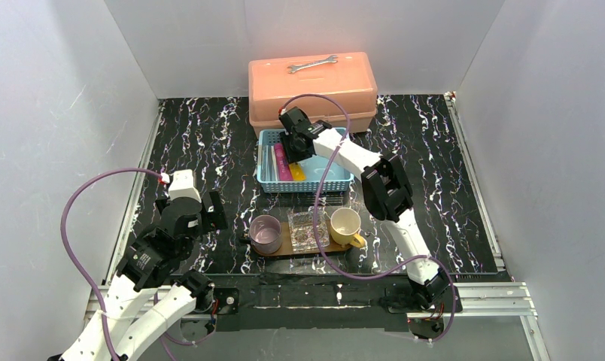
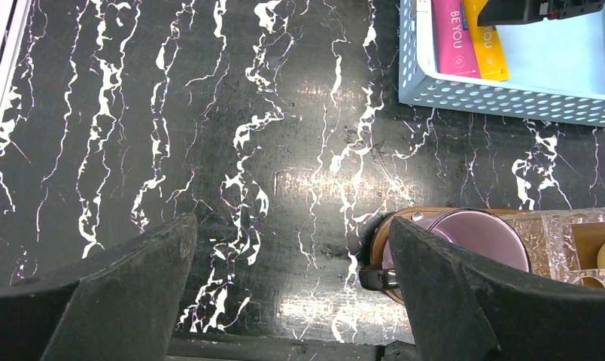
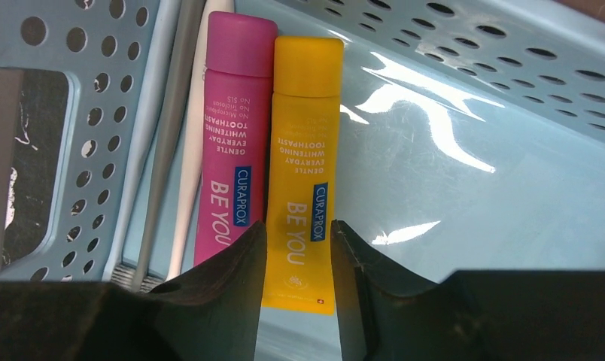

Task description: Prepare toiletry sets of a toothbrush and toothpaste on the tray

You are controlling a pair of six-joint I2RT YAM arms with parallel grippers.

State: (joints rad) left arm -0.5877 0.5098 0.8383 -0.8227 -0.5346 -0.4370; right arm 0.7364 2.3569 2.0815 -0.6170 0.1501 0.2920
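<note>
Okay, we anchor on the light-blue basket (image 1: 273,185), mid tabletop (image 1: 209,143). Inside the basket, by its left wall, the yellow toothpaste tube (image 3: 303,135) and the pink toothpaste tube (image 3: 232,128) lie flat, side by side and touching, with the pink one nearer the wall. Between the pink tube and that wall we see a whitish toothbrush, a grey toothbrush and a pale blue toothbrush, parallel to the tubes; bristles show at their near ends.

The right claw (image 3: 298,229) is down inside the basket over one end of the yellow tube. Its fingers are parted to about the tube's width, one at each long edge. We read it as released, not clenched; we cannot tell whether the pads touch the tube. The tube lies flat on the basket floor.

The tray (image 1: 284,242) sits just in front of the basket, toward the arm bases, and apart from it. It carries a purple cup (image 1: 266,233) at the left, a clear ribbed holder (image 1: 308,229) in the middle and a yellow mug (image 1: 345,224) at the right. Both tubes and all three brushes are in the basket, not on the tray.

An orange toolbox (image 1: 312,90) stands just behind the basket, with a steel wrench (image 1: 312,65) on its lid.

The left claw (image 2: 292,224) hangs well to the left of the basket, nearer the bases, over bare tabletop. Its fingers are spread wide, released and grasping nothing.
</note>
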